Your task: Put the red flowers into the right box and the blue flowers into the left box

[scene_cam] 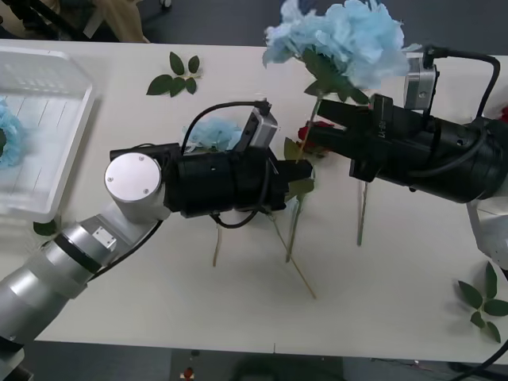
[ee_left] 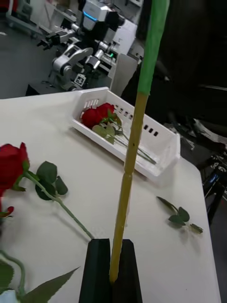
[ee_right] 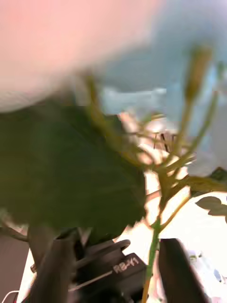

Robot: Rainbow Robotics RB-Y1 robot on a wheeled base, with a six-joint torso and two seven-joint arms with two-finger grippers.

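A blue flower [scene_cam: 341, 40] stands raised above the table's middle, its stem [ee_left: 130, 156] running down between both grippers. My left gripper [scene_cam: 295, 181] [ee_left: 112, 270] is shut on the yellow lower part of that stem. My right gripper [scene_cam: 321, 127] [ee_right: 118, 270] is higher on the stem [ee_right: 152, 246], its black fingers apart around it. The left box [scene_cam: 67, 131] at the far left holds a blue flower [scene_cam: 8, 135]. Another blue flower [scene_cam: 210, 131] lies under my left arm. The right box [ee_left: 161, 151] holds red flowers [ee_left: 97, 113]. A red flower [ee_left: 9, 163] [scene_cam: 305, 133] lies on the table by the grippers.
Loose leaf sprigs lie at the back [scene_cam: 176, 75], at the front right [scene_cam: 484, 302] and near the right box [ee_left: 179, 218]. Several stems [scene_cam: 294, 230] stretch across the table under the arms. Other robots [ee_left: 85, 28] stand in the room beyond the table.
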